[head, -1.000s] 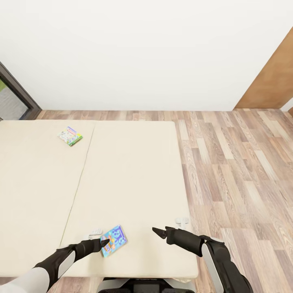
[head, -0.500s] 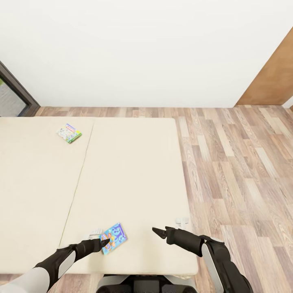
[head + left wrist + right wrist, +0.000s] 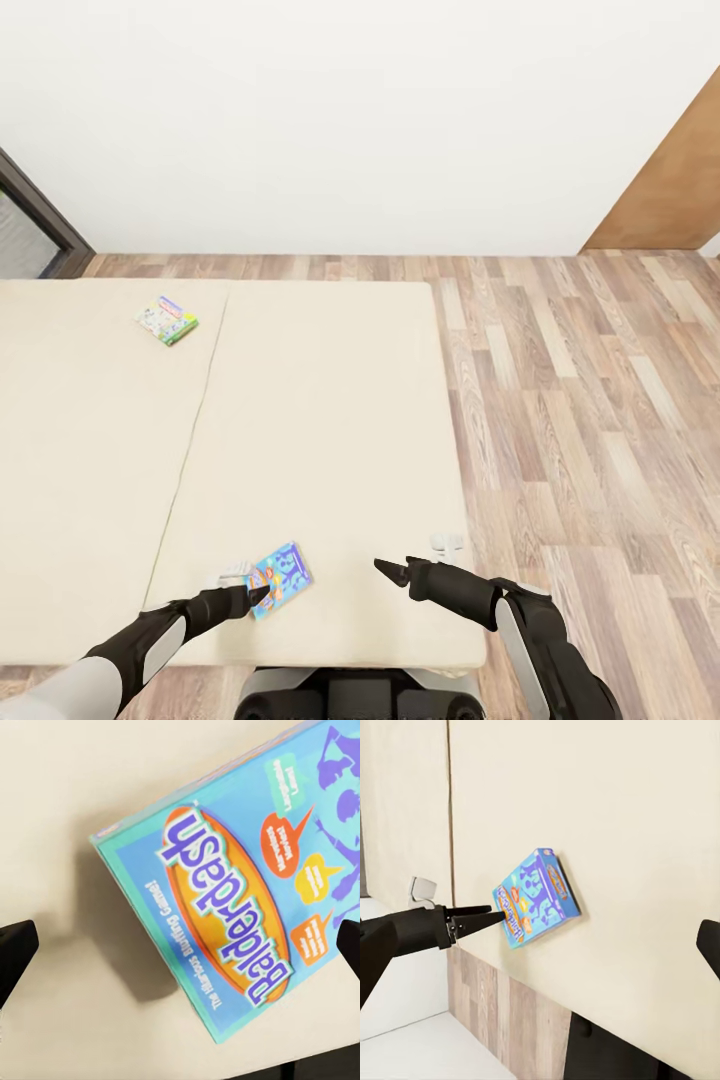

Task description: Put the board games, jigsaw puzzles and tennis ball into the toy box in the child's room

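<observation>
The blue game [image 3: 279, 579] lies on the bed [image 3: 330, 420] near its front edge, with one side a little lifted, and the left gripper [image 3: 258, 597] is at its near corner; its fingers [image 3: 13, 952] stand wide apart on both sides of the box and do not yet close on it. The right gripper [image 3: 390, 571] hangs above the bed just beside, holding nothing, but I cannot tell how far it is open. The green game [image 3: 167, 320] lies flat far back on the bed, well apart.

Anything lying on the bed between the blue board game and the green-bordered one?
Nothing: in the head view only bare mattress separates the blue board game from the green-bordered one.
</observation>
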Tool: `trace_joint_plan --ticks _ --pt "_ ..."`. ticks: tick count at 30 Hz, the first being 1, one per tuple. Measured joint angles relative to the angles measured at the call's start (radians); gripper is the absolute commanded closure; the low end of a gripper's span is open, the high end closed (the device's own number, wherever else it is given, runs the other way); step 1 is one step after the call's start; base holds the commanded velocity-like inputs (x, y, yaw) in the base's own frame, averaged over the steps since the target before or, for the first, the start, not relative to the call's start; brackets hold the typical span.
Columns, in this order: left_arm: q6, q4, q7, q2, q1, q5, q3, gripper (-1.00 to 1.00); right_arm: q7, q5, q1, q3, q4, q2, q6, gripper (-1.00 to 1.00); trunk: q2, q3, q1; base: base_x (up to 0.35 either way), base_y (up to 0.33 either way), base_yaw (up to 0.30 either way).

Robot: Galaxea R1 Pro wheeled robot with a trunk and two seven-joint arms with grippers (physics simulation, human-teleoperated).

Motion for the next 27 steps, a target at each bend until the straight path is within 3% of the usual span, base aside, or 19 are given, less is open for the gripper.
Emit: trace_joint_plan --ticks 27 --pt "0.0 -0.008 0.02 -0.003 -0.002 0.001 0.013 -1.0 0.0 0.001 0.0 0.0 0.0 0.0 0.0 -1.0 0.0 -0.009 0.0 0.0 0.0 0.0"
